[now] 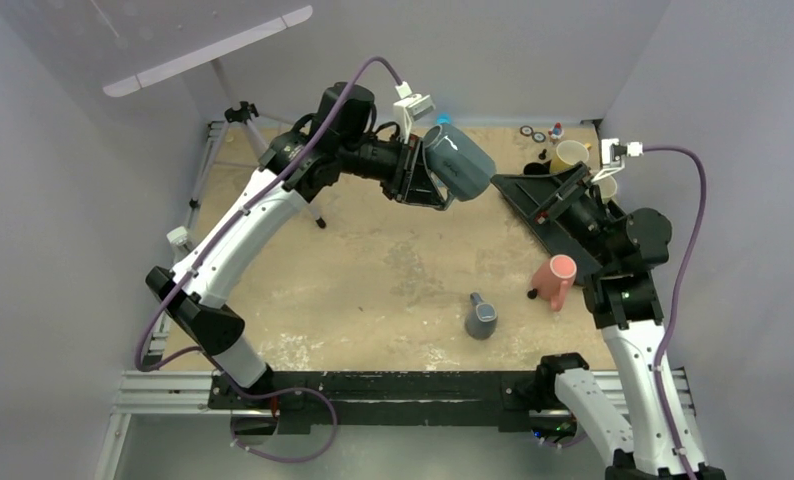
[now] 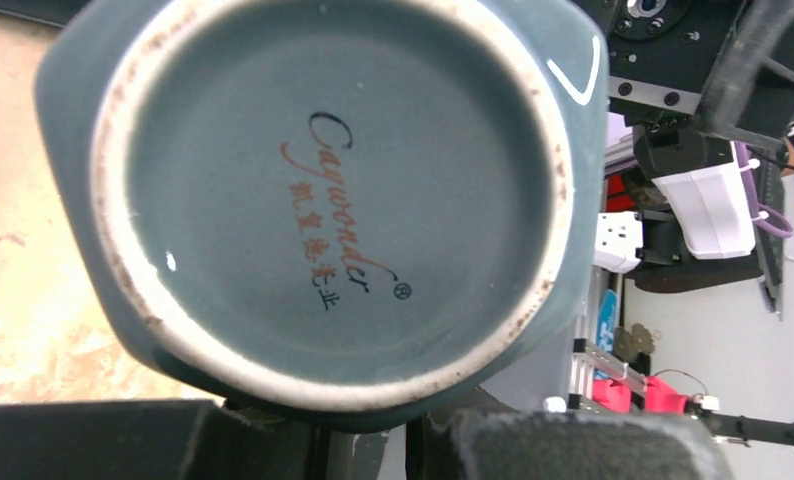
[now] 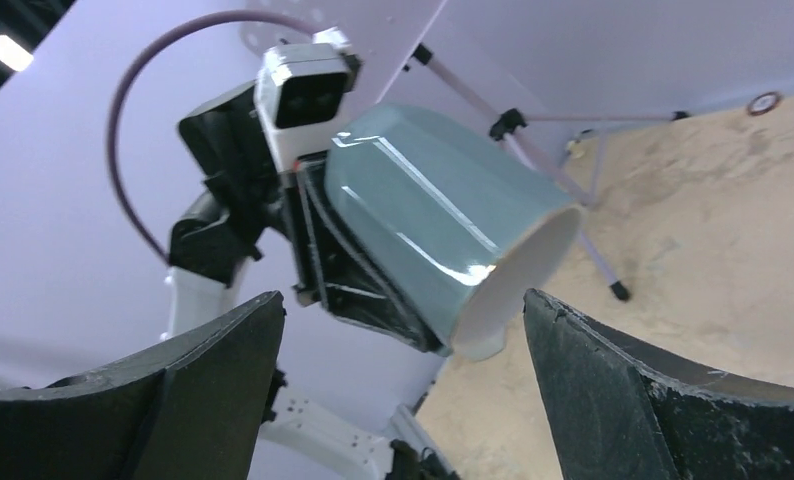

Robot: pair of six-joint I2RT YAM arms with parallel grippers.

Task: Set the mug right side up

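Note:
A large blue-grey mug (image 1: 460,160) hangs in the air over the back of the table, tilted on its side with its mouth pointing down and right. My left gripper (image 1: 418,178) is shut on it from the side. In the left wrist view the mug's base (image 2: 333,200) fills the frame above the left gripper (image 2: 373,445). My right gripper (image 1: 518,195) is open and empty just right of the mug, pointing at it. In the right wrist view the mug (image 3: 433,220) and its white rim lie beyond the open right gripper (image 3: 403,400).
A pink mug (image 1: 555,280) and a small blue-grey mug (image 1: 481,318) sit on the sandy table (image 1: 373,280) at the front right. A yellow mug (image 1: 570,155) and small items (image 1: 533,132) are at the back right. A tripod (image 1: 243,115) stands at the back left.

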